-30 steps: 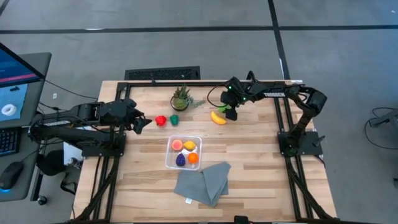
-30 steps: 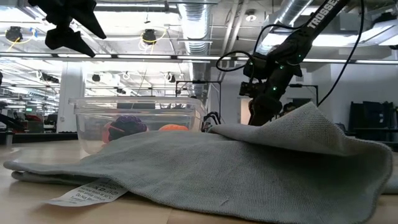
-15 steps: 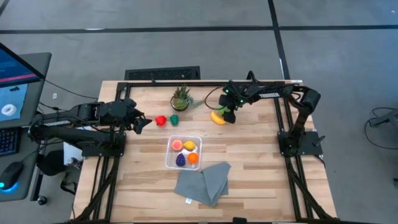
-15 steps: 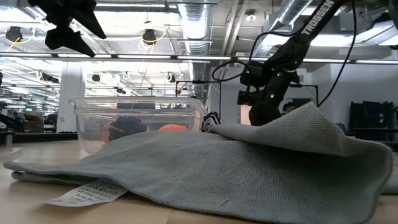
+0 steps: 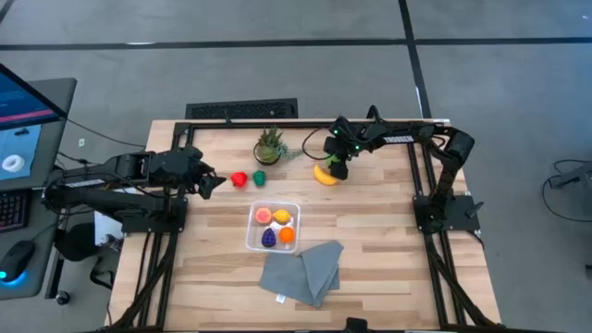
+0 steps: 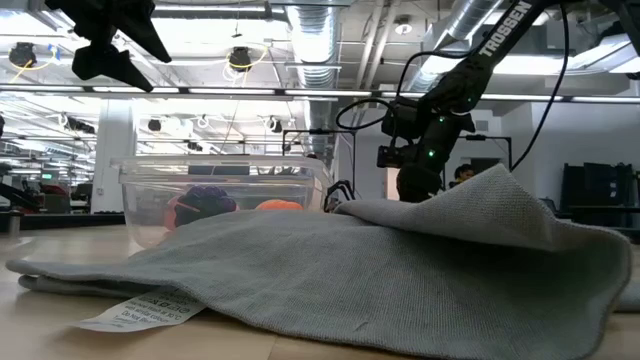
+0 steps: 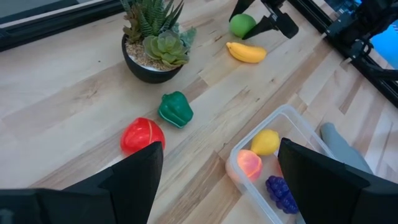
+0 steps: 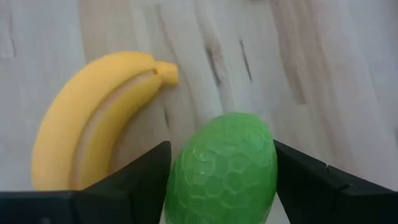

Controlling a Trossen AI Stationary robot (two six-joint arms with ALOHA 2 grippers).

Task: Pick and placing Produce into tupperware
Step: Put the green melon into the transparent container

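My right gripper [image 5: 337, 168] is open and low over the table's far middle. Its fingers [image 8: 127, 183] stand close on either side of the lime green fruit [image 8: 222, 167], which rests on the wood beside the yellow banana [image 5: 324, 176]. Whether the fingers touch the fruit, I cannot tell. My left gripper [image 5: 211, 183] is open and hangs in the air left of the red fruit [image 5: 239, 178] and the dark green pepper [image 5: 260, 178]. The clear tupperware [image 5: 252, 215] holds a peach-pink, a yellow, a purple and an orange piece.
A spiky potted plant [image 5: 269, 146] stands at the far side, just behind the red and green pieces. A folded grey cloth [image 5: 303, 270] lies near the tupperware's near right corner and fills the low view's foreground [image 6: 400, 270]. Bare wood lies right of the banana.
My right gripper has moved a short way toward the table's left, closing in on the lime green fruit beside the banana. The produce, the tupperware and my left arm have kept still.
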